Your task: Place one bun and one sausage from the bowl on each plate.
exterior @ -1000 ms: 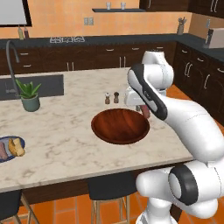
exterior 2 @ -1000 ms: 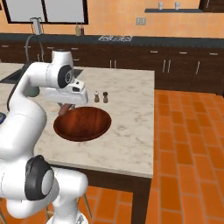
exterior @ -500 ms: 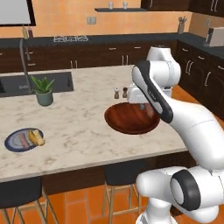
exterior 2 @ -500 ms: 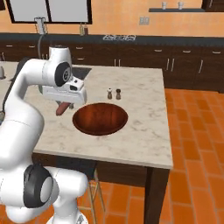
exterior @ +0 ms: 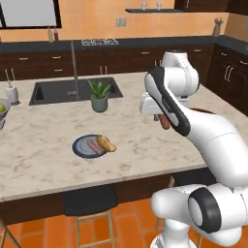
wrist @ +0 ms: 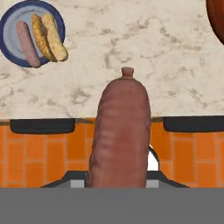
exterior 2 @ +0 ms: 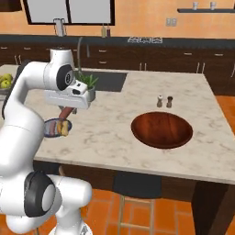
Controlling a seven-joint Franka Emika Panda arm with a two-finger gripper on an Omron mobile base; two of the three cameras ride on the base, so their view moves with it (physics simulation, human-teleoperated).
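We see bare counter [exterior: 43,160] all around the dark blue plate [exterior: 86,147]. The potted plant [exterior: 99,96] stands behind it, near the sink [exterior: 58,90]. 2 shakers [exterior 2: 164,101] stand beside the bowl [exterior 2: 161,129].

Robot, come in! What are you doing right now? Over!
Gripper shut on sausage, above counter. Dark blue plate already has bun and sausage. Bowl empty. Nothing blocking.

Both base views look forward and down over the marble counter [exterior: 43,160] from behind the arm, one from each side. They share the sink [exterior: 72,90], the plant [exterior 2: 88,82] and the blue plate [exterior: 87,147] (at 9 o'clock in the right view). The hand view looks down from close above, plate [wrist: 8,30] at 10 o'clock.
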